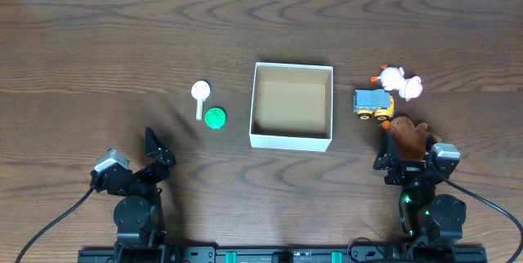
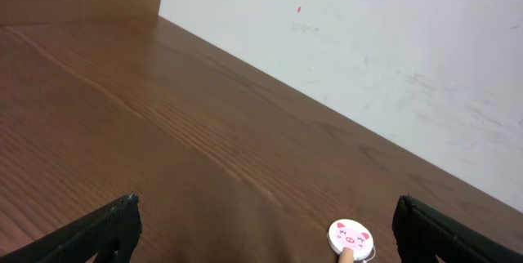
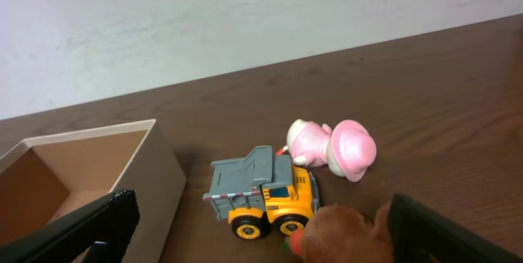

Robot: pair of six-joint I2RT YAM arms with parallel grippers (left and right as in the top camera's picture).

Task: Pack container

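The container (image 1: 290, 141), a low white box with a brown inside, sits mid-table and holds nothing; its wall (image 3: 159, 177) shows in the right wrist view. Left of it lie a white pig-face paddle (image 1: 201, 91) (image 2: 351, 237) and a green disc (image 1: 215, 118). To the right are a yellow and grey truck (image 1: 373, 104) (image 3: 261, 191), a pink and white plush (image 1: 400, 82) (image 3: 335, 147) and a brown plush (image 1: 409, 135) (image 3: 343, 237). My left gripper (image 1: 157, 150) (image 2: 270, 238) is open over bare table. My right gripper (image 1: 407, 158) (image 3: 265, 234) is open, with the brown plush just ahead by its right finger.
The wooden table runs to a pale wall at the back (image 3: 245, 18). Both arm bases stand at the near edge, with cables trailing off to each side.
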